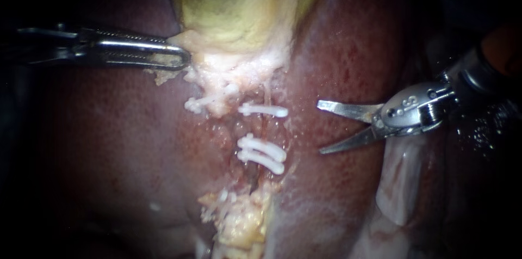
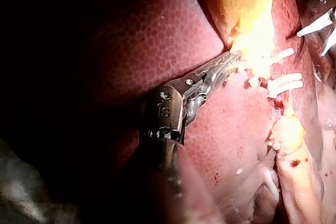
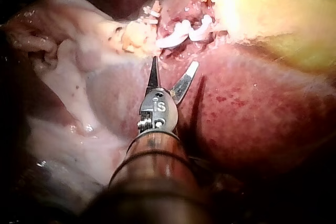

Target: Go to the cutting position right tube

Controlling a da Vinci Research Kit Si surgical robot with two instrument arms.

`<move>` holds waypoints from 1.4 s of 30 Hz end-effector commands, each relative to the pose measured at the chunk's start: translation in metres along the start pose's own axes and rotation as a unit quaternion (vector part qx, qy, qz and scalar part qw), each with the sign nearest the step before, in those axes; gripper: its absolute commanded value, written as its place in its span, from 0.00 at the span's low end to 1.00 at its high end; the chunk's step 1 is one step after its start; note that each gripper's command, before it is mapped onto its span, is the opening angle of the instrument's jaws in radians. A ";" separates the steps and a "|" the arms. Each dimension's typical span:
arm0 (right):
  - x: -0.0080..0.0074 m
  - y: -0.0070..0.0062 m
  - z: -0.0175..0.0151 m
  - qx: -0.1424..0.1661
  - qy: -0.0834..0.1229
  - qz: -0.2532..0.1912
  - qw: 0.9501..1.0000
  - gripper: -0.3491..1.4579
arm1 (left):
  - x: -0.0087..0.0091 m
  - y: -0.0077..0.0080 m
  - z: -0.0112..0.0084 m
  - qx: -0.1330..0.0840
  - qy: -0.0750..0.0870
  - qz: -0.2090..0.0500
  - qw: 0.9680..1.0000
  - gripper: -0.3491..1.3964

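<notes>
The right instrument's jaws are shiny bare metal, the clips (image 1: 262,148) smooth white plastic, the liver (image 1: 109,145) wet and glossy.

You've got two instruments: left instrument (image 1: 185,59) and right instrument (image 1: 319,127). In the endoscope view you can count four white clips (image 1: 263,110): two singles up by the gallbladder's pale edge and two stacked as a pair below them. One gallbladder (image 1: 239,3). One liver (image 1: 109,145). How many tubes, you can't tell: the tissue hides them.

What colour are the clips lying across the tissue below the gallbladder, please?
The clips are plain white, without pattern; the endoscope view shows them best.
</notes>
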 end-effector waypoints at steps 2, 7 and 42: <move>-0.0001 0.0000 0.0000 0.003 0.001 0.000 1.000 0.89 | 0.0000 0.0001 -0.0004 -0.002 0.000 0.000 1.000 0.00; 0.0001 -0.0002 0.0002 0.015 0.006 0.001 1.000 0.89 | 0.0011 0.0009 -0.0036 -0.006 -0.002 -0.003 1.000 0.00; 0.0004 -0.0011 0.0149 0.177 0.078 0.191 0.962 0.89 | 0.0031 0.0024 -0.0060 0.003 0.007 -0.013 1.000 0.00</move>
